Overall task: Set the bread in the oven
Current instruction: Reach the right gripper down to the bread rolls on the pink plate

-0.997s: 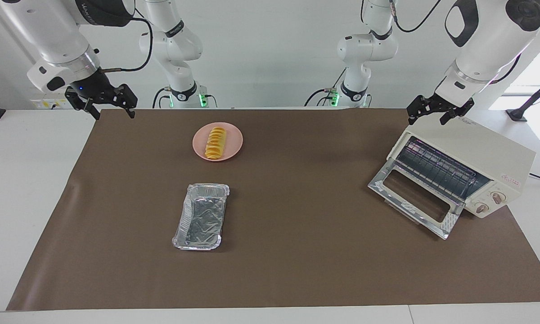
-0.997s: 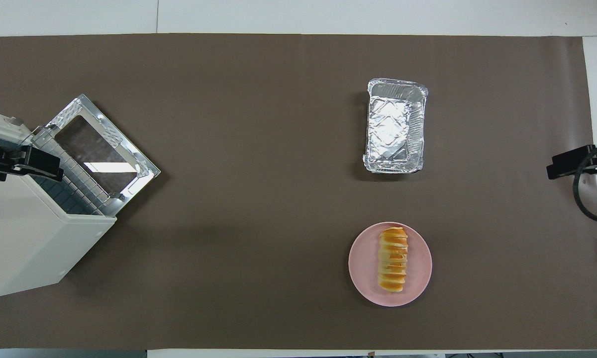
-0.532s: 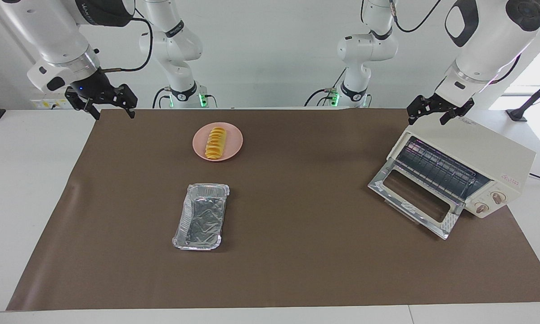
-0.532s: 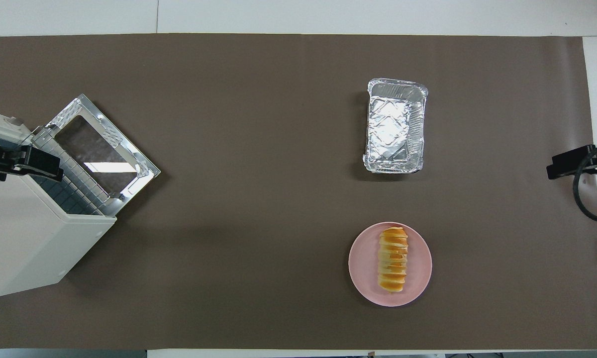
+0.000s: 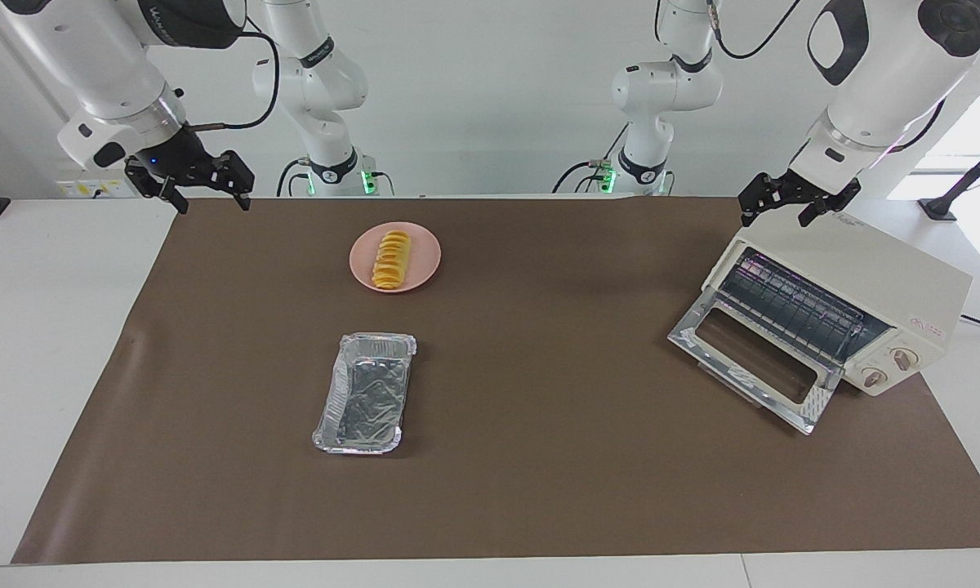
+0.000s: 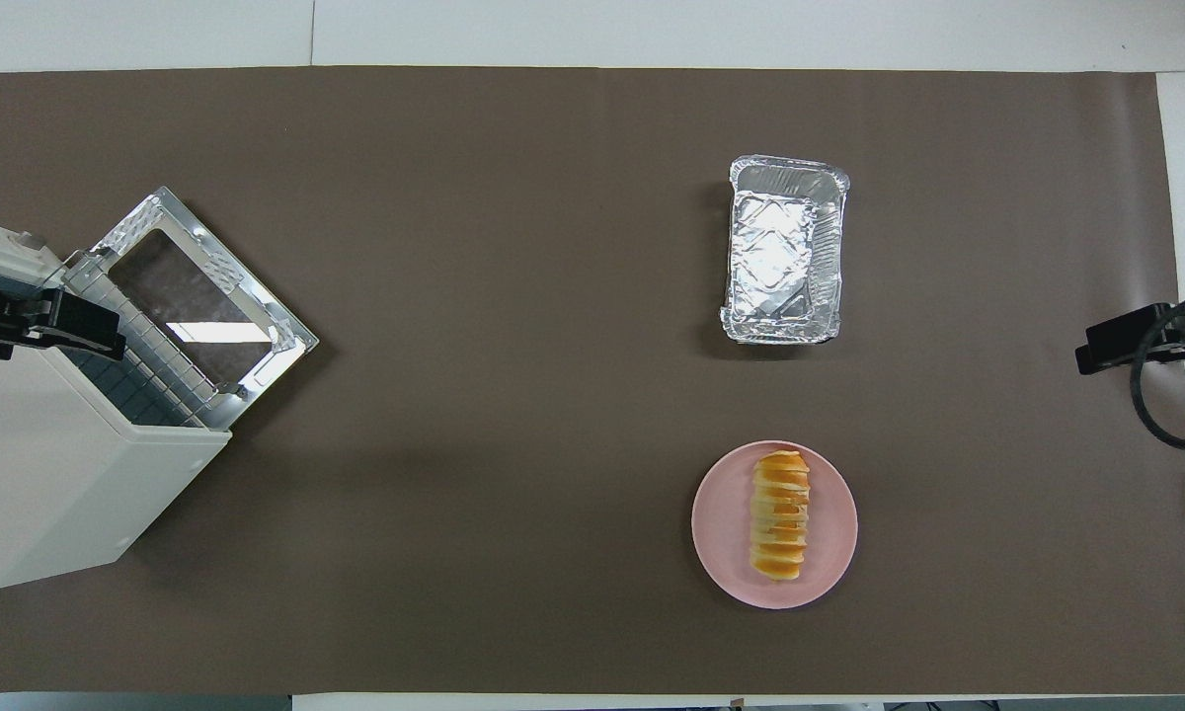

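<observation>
Nearest the robots, we see the right gripper [image 5: 205, 189] hanging released and empty over the brown mat's edge at the right arm's end, while the left gripper [image 5: 790, 202], also released, waits over the cream-white boxy toaster oven [image 5: 890, 294], whose glass door [image 5: 750, 359] lies dropped open. The ridged golden-yellow loaf of bread [image 5: 391, 259] rests on the round pink plate [image 5: 421, 263]. We should straddle its narrow width and squeeze gently. Farther out sits the silver foil tray [image 5: 365, 393].
</observation>
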Action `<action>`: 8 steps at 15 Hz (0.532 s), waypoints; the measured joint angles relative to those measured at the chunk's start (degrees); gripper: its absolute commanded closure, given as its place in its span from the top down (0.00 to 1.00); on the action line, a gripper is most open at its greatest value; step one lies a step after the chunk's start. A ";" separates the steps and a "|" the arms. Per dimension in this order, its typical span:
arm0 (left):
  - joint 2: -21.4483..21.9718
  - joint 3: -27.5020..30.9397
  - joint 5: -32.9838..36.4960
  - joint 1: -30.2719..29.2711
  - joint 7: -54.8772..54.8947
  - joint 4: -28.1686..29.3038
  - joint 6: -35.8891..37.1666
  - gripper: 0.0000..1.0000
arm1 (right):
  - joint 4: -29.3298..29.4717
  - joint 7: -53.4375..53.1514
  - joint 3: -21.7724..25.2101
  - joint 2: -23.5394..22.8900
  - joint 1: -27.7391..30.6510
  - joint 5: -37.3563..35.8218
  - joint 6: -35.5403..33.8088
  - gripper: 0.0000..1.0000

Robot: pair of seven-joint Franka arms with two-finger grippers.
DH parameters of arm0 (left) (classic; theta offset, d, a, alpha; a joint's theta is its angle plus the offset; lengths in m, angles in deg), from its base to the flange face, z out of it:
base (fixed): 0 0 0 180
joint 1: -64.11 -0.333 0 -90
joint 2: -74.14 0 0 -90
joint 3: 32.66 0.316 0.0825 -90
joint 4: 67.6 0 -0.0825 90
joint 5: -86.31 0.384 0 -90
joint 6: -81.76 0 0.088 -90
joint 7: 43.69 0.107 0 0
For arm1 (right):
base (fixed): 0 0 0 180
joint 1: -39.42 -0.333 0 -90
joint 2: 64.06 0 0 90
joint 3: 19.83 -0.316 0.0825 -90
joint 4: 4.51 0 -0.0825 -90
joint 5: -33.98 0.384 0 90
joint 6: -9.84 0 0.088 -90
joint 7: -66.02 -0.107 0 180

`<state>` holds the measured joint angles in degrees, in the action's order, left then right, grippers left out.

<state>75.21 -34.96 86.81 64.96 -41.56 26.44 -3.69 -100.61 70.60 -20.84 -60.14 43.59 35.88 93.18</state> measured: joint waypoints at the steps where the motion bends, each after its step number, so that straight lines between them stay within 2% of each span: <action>1: 0.00 0.00 0.00 0.00 0.00 0.00 0.00 1.00 | -1.86 -1.37 -0.03 0.76 -0.98 0.35 0.31 1.00; 4: 0.00 0.00 0.00 0.00 0.00 0.00 0.00 1.00 | -9.36 -9.14 -0.19 4.07 -6.48 0.71 3.91 1.00; 8: 0.00 0.00 0.00 0.00 0.00 0.00 0.00 1.00 | -23.70 -23.07 -0.66 10.87 -17.19 1.01 13.60 1.00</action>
<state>75.21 -34.96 86.81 64.97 -41.56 26.44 -3.69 -124.31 47.53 -21.50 -49.26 26.40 36.89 106.78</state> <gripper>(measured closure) 0.000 0.000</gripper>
